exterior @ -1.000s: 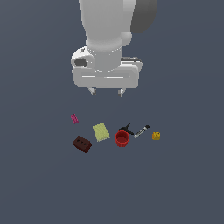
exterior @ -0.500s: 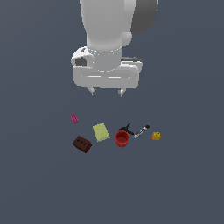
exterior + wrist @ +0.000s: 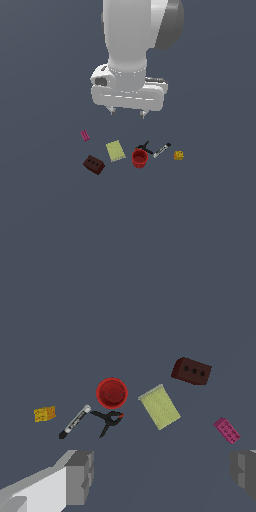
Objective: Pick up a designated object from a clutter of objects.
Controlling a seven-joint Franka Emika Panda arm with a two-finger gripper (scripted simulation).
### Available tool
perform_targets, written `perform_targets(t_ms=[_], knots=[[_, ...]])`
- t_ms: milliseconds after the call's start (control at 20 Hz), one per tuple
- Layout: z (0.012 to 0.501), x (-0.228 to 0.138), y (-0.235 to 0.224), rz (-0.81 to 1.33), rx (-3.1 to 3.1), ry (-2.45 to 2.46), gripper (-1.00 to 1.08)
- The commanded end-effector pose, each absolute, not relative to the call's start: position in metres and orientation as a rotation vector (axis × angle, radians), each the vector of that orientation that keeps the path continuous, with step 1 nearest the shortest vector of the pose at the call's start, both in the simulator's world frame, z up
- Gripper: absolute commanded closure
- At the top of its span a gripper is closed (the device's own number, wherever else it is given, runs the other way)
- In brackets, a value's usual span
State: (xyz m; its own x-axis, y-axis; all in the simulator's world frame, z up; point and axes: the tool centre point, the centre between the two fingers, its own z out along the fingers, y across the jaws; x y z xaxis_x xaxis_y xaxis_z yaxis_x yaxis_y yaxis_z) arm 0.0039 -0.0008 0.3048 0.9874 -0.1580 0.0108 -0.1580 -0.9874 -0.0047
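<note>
Scattered clutter (image 3: 133,154) on dark floor (image 3: 50,210)
</note>
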Motion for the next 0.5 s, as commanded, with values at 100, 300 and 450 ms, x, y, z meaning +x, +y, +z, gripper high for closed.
perform_targets(t_ms=[100,300,450], knots=[[0.285,0.008,0.013,-0.016,-3.122,0.340,-0.92],[0.264,0.012,0.029,-0.015,-3.112,0.443,-0.92],[0.246,0.014,0.042,-0.015,-3.101,0.523,-0.92]])
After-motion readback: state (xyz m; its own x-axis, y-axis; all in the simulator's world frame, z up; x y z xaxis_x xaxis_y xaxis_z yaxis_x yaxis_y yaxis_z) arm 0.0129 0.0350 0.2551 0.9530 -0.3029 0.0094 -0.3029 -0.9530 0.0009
